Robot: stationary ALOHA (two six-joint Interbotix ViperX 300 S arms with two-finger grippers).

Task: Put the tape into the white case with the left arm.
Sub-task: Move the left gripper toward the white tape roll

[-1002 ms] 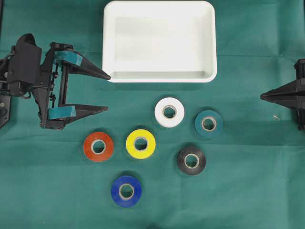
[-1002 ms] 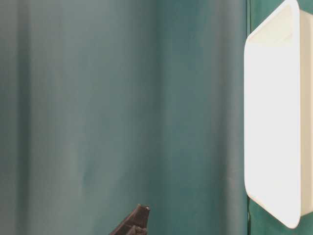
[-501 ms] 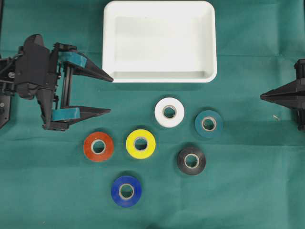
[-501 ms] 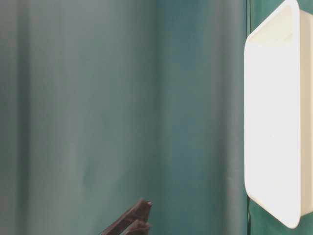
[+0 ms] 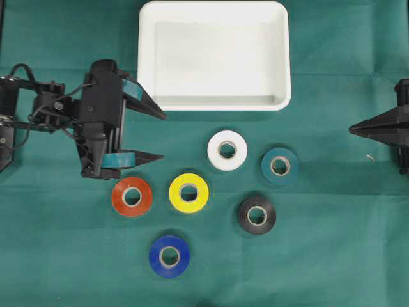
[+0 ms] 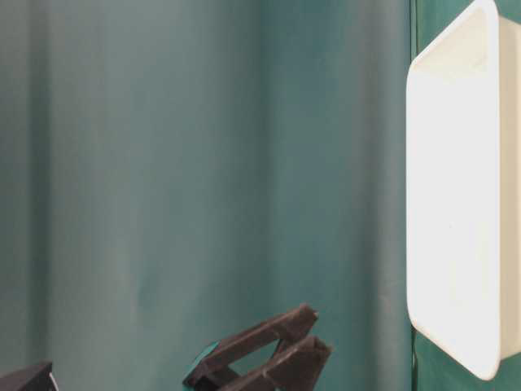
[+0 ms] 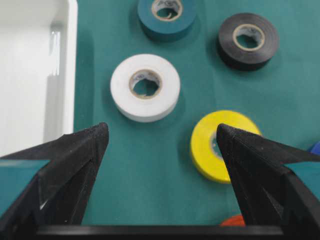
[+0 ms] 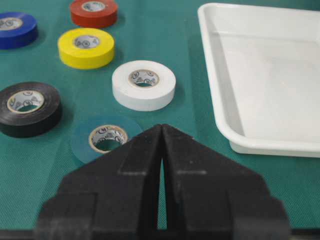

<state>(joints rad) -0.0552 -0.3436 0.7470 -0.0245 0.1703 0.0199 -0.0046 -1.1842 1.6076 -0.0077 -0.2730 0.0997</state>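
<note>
Several tape rolls lie flat on the green cloth: white (image 5: 215,151), teal (image 5: 268,166), yellow (image 5: 176,192), red (image 5: 119,196), black (image 5: 245,215) and blue (image 5: 156,256). The white case (image 5: 214,102) stands empty at the back. My left gripper (image 5: 163,135), with teal bands, is open and holds nothing; it hovers left of the white roll (image 7: 145,107), just below the case's front left corner. In the left wrist view its right fingertip (image 7: 235,145) overlaps the yellow roll (image 7: 205,150). My right gripper (image 5: 353,130) is shut and empty at the right edge.
Green cloth covers the whole table. The case's long wall (image 6: 456,204) fills the right of the table-level view, with the left fingers (image 6: 277,350) at the bottom. The teal roll (image 8: 82,142) lies just ahead of the right gripper (image 8: 161,129).
The left arm has moved right toward the rolls and tipped its wrist downward, its jaws still wide open. The right arm, the rolls and the case have not moved.
</note>
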